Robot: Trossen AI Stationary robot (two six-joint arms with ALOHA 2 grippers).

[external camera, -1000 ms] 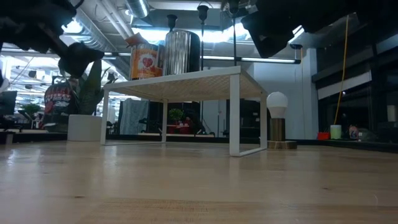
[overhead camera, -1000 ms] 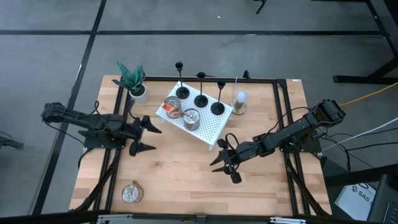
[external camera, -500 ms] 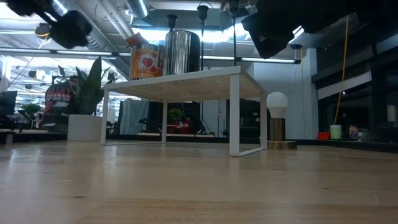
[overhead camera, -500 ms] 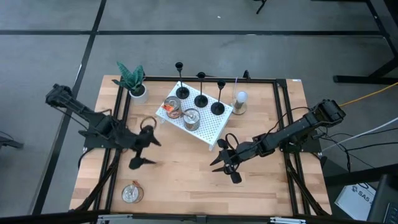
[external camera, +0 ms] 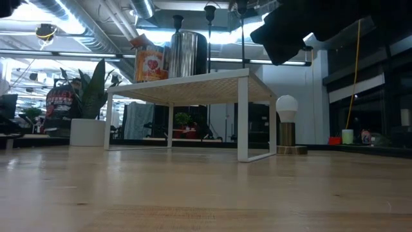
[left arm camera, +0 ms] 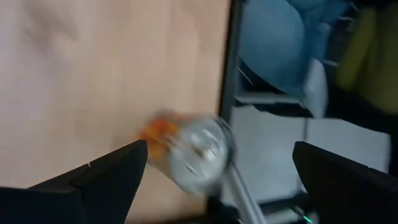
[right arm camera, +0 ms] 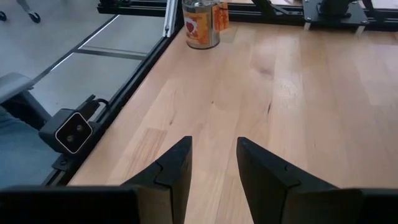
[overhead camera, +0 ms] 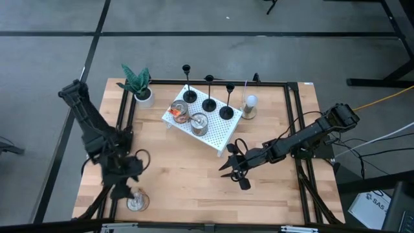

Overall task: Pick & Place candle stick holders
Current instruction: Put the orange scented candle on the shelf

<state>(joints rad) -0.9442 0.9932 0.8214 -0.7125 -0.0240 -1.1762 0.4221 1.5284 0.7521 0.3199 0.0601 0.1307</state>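
Observation:
Three black candle stick holders (overhead camera: 209,103) stand in a row by their round bases on the far part of a white perforated rack (overhead camera: 217,133). Their stems and cups (external camera: 210,9) rise above the rack in the low view. My left gripper (overhead camera: 128,184) is open and empty over the near left of the table, just short of a can (overhead camera: 136,202). That can shows blurred between its fingers in the left wrist view (left arm camera: 193,152). My right gripper (overhead camera: 235,173) is open and empty above the table, near side of the rack's right end.
Two cans (overhead camera: 189,116) stand on the rack beside the holders. A potted plant (overhead camera: 138,84) stands at the far left and a small bulb lamp (overhead camera: 250,105) right of the rack. Bare wood (overhead camera: 187,175) lies between the grippers.
My left gripper has swung from beside the rack's left end toward the table's near edge. It has turned from pointing right to pointing at the can in the near left corner, and has left the low view. It stays open.

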